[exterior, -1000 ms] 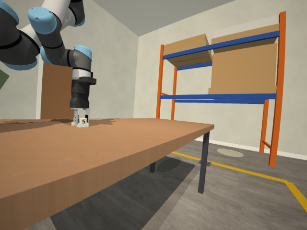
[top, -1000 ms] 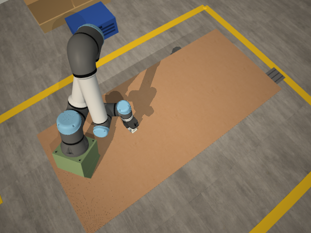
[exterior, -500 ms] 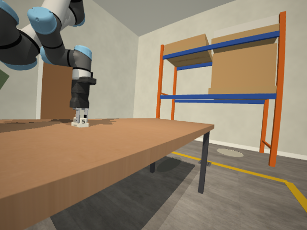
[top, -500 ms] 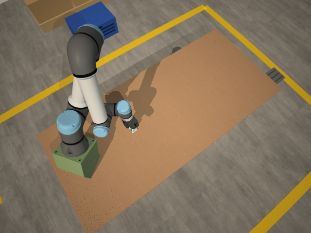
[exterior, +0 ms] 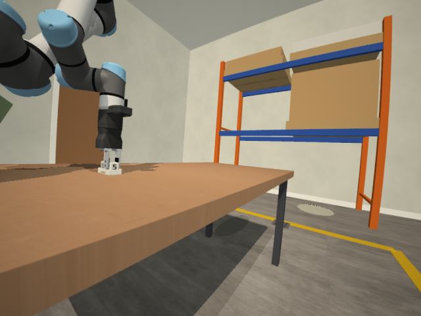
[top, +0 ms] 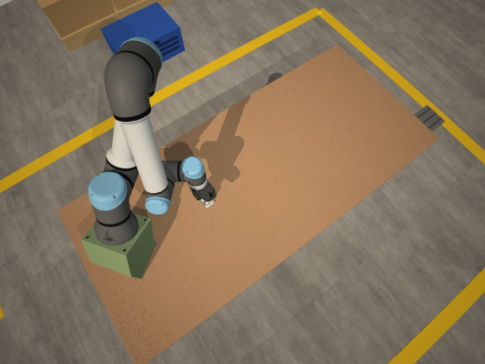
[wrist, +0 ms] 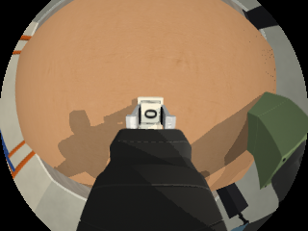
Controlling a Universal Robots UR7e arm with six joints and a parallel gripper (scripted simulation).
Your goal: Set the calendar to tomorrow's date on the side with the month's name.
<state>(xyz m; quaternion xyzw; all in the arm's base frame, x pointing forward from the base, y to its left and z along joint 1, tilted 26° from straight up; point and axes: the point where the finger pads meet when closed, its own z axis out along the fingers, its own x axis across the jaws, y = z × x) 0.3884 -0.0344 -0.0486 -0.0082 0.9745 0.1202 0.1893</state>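
A gripper (top: 206,202) (exterior: 112,164) (wrist: 150,111), half open, straddles a 0-topped cube (wrist: 150,115) above the calendar tray (exterior: 110,172), left of centre in the exterior view; grip unclear. Resetting digits appears underway, a secure hold next.

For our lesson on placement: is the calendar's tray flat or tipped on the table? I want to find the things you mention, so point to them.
Flat: the tray's (exterior: 110,172) base runs level along the tabletop (exterior: 163,190).

Tray (exterior: 110,172) lay on desk (top: 273,164) (exterior: 152,210) (wrist: 144,53), left of centre in exterior view; cubes (exterior: 114,166) (wrist: 150,114) in tray; shelf rack (exterior: 385,102) behind, at right.
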